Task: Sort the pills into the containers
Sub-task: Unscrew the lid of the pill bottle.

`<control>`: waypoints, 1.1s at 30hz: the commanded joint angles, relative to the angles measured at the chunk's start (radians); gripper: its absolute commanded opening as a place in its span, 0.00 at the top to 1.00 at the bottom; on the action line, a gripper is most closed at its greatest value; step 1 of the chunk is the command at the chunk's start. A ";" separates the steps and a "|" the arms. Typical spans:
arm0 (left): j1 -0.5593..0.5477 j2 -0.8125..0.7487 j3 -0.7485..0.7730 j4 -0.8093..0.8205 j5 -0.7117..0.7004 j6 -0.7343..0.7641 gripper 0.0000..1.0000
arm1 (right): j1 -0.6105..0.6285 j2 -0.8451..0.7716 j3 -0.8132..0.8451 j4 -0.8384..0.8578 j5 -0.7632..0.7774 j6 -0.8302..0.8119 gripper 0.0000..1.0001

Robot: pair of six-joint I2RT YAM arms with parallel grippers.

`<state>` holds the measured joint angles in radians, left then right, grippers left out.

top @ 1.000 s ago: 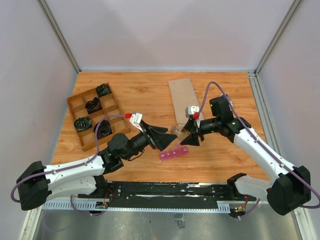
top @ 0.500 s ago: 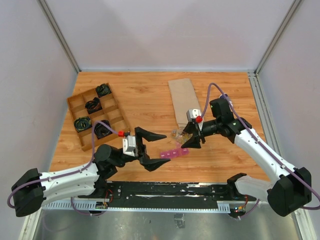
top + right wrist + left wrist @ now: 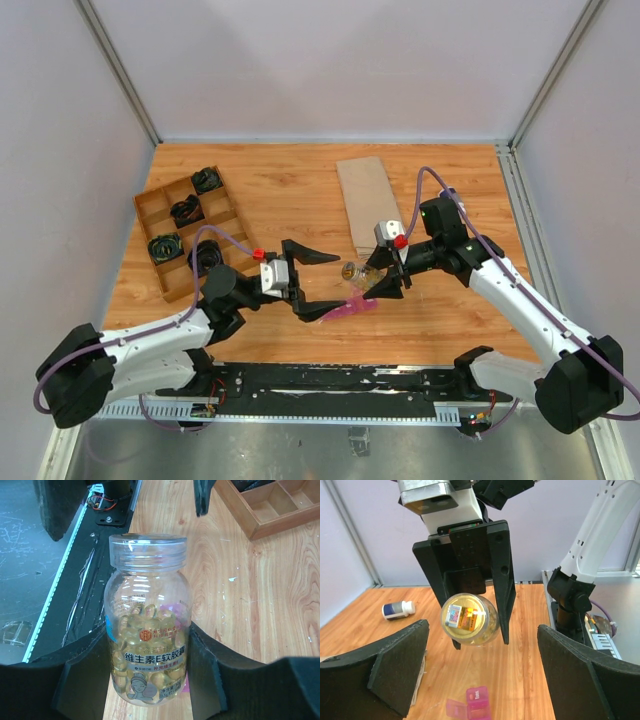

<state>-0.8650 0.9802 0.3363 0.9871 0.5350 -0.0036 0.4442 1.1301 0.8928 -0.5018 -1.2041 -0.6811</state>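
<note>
The left tool (image 3: 338, 282), jaws spread wide and empty, has swung back toward the capped softgel bottle (image 3: 352, 270), which the right tool (image 3: 380, 278) clamps over the pink containers (image 3: 350, 307) on the surface (image 3: 280, 190). Uncapping likely comes next.

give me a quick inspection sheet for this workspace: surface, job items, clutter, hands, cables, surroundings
surface: wooden table, some white scuffs near the right hand
job's things: containers, a pink strip on the table, partly hidden by the left hand; pill bottle full of yellow capsules, lid on, held off the table
clutter: wooden tray with black items in four cells; cardboard sheet; small white-capped bottle lying down
hands: left hand open, empty; right hand gripping the pill bottle
cables: purple cable looped on each arm, clear of the items
surroundings: pale walls on three sides
</note>
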 commanded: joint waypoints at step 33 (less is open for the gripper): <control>0.043 0.171 0.128 0.068 0.063 -0.078 0.43 | -0.016 -0.016 0.021 -0.020 -0.045 -0.022 0.94</control>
<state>-0.8326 1.1442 0.4328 1.0183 0.5831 -0.0719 0.4442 1.1305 0.8928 -0.5068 -1.2102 -0.6861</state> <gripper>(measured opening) 0.591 0.535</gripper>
